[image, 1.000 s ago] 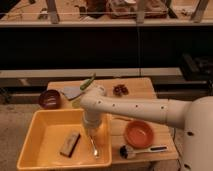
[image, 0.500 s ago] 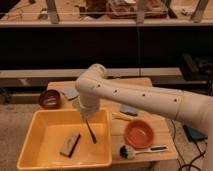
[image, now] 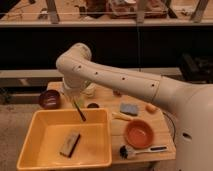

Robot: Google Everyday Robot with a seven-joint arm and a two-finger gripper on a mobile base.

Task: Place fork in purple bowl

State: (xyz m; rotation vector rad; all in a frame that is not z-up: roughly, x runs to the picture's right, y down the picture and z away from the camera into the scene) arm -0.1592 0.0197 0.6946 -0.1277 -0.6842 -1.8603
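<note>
The fork (image: 80, 113) is a slim thing hanging tilted from my gripper (image: 75, 99), its lower end over the back rim of the yellow tub (image: 37, 127). The gripper is shut on the fork's upper end and is partly hidden behind the white wrist. The purple bowl (image: 50, 98) stands on the wooden table at the far left, a short way left of the gripper and behind the tub. The bowl holds nothing that I can see.
A brown block (image: 70, 144) lies in the yellow tub. A tiny dark cup (image: 92, 105), a blue sponge (image: 129, 108), the orange bowl (image: 138, 133) and a black-handled brush (image: 136, 150) sit to the right. The white arm (image: 125, 82) spans the table.
The gripper has lifted the fork out of the yellow tub and moved it up and left, toward the tub's back rim and nearer the purple bowl.
</note>
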